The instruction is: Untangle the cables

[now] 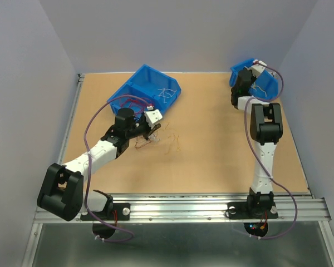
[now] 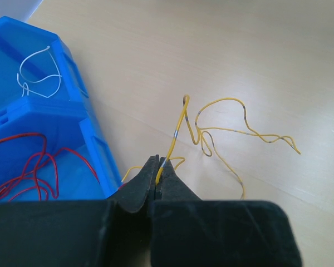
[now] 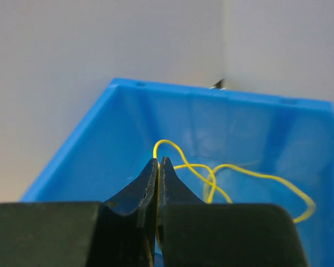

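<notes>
your left gripper [image 2: 158,167] and right gripper [image 3: 158,164] both pinch.
left: a yellow cable [image 2: 222,101] on the table [image 2: 267,50]; right: a second yellow cable [image 3: 256,173] inside a blue bin [image 3: 128,111].

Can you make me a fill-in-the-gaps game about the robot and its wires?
1. The left gripper is shut on a cable coloured ____.
2. In the two-part bin, one part holds a white cable and the other holds cables coloured ____.
3. The right gripper is shut on a yellow cable above a second bin coloured ____.
Missing words: yellow, red, blue.
</notes>
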Tool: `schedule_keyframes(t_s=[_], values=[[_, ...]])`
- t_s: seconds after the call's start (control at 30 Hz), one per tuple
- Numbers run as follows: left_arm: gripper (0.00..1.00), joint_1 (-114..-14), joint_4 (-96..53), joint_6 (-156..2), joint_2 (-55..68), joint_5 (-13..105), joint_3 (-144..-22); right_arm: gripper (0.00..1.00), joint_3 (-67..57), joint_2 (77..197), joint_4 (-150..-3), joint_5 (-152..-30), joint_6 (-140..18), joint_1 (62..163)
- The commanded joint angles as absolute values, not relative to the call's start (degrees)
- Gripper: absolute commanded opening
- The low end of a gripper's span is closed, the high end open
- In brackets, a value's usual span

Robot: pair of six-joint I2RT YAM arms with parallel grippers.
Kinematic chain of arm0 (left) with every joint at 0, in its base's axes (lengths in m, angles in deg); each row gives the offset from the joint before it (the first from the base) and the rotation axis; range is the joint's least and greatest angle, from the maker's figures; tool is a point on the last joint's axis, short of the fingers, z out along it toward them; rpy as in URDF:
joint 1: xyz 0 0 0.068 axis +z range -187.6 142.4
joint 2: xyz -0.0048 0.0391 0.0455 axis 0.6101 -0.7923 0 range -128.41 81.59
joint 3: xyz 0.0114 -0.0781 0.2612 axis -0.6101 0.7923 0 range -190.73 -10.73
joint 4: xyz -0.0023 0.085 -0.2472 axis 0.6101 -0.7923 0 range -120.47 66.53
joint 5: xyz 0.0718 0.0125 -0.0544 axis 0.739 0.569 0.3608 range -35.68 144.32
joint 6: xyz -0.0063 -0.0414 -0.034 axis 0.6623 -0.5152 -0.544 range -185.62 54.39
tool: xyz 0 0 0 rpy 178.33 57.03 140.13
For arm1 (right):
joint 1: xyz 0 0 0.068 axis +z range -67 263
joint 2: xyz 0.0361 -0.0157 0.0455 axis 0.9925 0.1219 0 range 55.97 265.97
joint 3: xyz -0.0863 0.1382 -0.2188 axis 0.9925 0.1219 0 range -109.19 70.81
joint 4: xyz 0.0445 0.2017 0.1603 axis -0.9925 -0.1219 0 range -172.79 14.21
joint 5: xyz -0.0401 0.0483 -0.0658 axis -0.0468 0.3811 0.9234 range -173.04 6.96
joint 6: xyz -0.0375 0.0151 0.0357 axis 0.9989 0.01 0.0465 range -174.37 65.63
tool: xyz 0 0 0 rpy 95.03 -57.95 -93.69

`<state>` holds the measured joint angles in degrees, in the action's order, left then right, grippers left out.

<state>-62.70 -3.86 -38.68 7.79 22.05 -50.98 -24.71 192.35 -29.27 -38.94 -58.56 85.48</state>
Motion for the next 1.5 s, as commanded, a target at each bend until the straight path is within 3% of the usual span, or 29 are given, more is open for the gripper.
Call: schedule_keyframes(t_s=[0.0, 0.2, 0.57, 0.77, 1.1, 1.47], values=[[0.0, -63.2, -2.9, -37.9, 7.8, 21.9, -53.7, 0.01, -28.0, 186.8, -46.4, -52.6, -81.6, 80.6], [0.0, -63.2, -3.2, -37.9, 7.8, 21.5, -53.7, 0.01, -37.0, 189.7, -62.6, -66.7, -90.2, 76.8], [0.0, -63.5, -3.3, -37.8, 7.5, 21.7, -53.9, 0.09, -39.4, 191.9, -70.3, -88.6, -84.4, 73.5], [0.0, -63.7, -3.7, -37.8, 7.2, 21.9, -54.1, 0.03, -45.9, 199.1, -73.4, -105.1, -85.1, 72.3], [0.0, -64.1, -3.8, -37.3, 6.7, 22.0, -54.1, 0.01, -38.8, 194.9, -72.8, -115.3, -79.1, 73.9], [0.0, -65.0, -4.2, -36.6, 6.6, 22.4, -54.0, 0.01, -28.3, 183.0, -71.8, -107.9, -70.2, 82.9]])
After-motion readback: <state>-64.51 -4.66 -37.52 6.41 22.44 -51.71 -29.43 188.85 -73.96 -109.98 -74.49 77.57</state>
